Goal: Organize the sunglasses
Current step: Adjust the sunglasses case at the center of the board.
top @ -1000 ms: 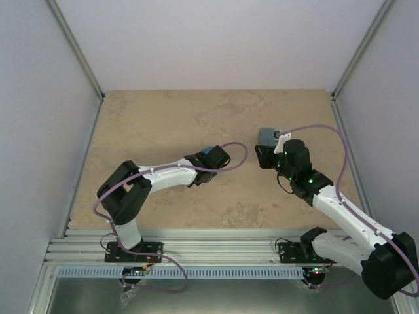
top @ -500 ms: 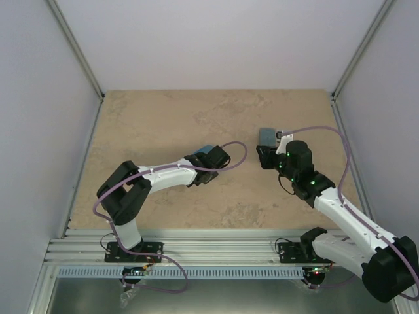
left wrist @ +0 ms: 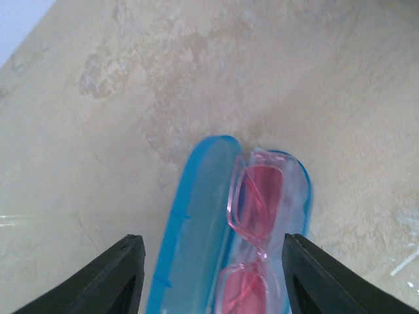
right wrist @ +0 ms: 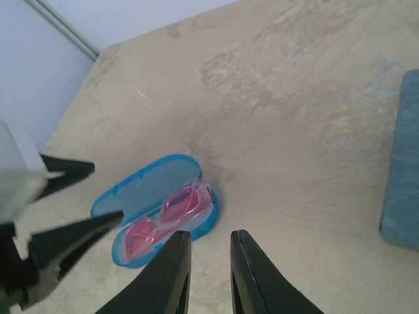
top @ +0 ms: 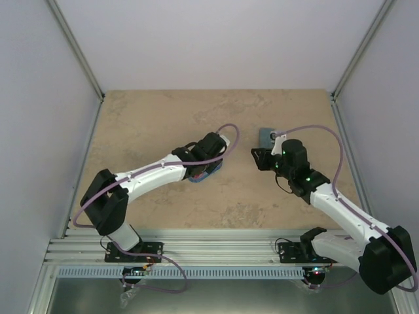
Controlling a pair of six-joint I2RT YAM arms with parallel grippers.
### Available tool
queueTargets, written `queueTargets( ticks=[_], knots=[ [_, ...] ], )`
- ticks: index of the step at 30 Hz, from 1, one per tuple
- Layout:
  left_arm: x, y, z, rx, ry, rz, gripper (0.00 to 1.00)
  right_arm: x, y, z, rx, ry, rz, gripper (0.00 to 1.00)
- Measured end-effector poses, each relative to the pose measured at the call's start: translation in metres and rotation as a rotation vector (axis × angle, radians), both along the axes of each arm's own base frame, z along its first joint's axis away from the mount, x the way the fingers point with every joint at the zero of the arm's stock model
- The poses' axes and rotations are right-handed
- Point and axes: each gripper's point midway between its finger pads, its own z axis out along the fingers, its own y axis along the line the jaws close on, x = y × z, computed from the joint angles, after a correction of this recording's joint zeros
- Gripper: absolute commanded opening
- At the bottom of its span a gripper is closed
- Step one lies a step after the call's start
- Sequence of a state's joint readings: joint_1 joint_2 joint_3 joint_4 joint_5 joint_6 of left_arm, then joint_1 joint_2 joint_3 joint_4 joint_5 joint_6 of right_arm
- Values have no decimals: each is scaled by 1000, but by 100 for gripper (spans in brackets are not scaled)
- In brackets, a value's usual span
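Mottled beige stone counter (top: pixel 150 118), matte. Rectangular grey-blue case (right wrist: pixel 402 163), matte, toward right edge. Glossy oval blue case (right wrist: pixel 141 190), lid open, mid-counter; top view hides most under left arm, wrist views show inside. Translucent red-pink plastic sunglasses (left wrist: pixel 258 203), angular lenses, lying in shell. Above: left gripper (left wrist: pixel 211 239) jaws wide. Beside: right gripper (right wrist: pixel 209 234) jaws narrow, empty.

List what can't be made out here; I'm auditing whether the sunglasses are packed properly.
- Top view: the blue case lies mostly under the left arm, so its contents are hidden there.
- Left wrist view: the bottom edge cuts off the near end of the red sunglasses and case.
- The grey-blue case: cut by the right edge in the right wrist view, small and partly behind the right arm from above; contents unknown.
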State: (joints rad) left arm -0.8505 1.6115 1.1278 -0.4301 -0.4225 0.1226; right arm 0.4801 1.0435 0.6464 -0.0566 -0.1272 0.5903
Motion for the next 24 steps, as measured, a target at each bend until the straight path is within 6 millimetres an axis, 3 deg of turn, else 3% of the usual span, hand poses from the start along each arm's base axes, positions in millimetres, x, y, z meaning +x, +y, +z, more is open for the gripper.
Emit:
queueTargets(
  ticks=[4, 9, 11, 17, 24],
  knots=[
    [16, 9, 16, -97, 13, 67, 74, 2, 8, -16, -3, 46, 32, 20],
    [39, 33, 20, -238, 84, 175, 79, 5, 22, -41, -22, 128, 85, 31],
    [43, 42, 16, -283, 128, 201, 81, 7, 33, -50, -32, 159, 117, 37],
    [44, 46, -1, -404, 274, 216, 84, 11, 67, -68, -57, 220, 204, 38],
    [34, 41, -45, -493, 500, 198, 85, 12, 87, -90, -69, 287, 244, 41]
  ],
)
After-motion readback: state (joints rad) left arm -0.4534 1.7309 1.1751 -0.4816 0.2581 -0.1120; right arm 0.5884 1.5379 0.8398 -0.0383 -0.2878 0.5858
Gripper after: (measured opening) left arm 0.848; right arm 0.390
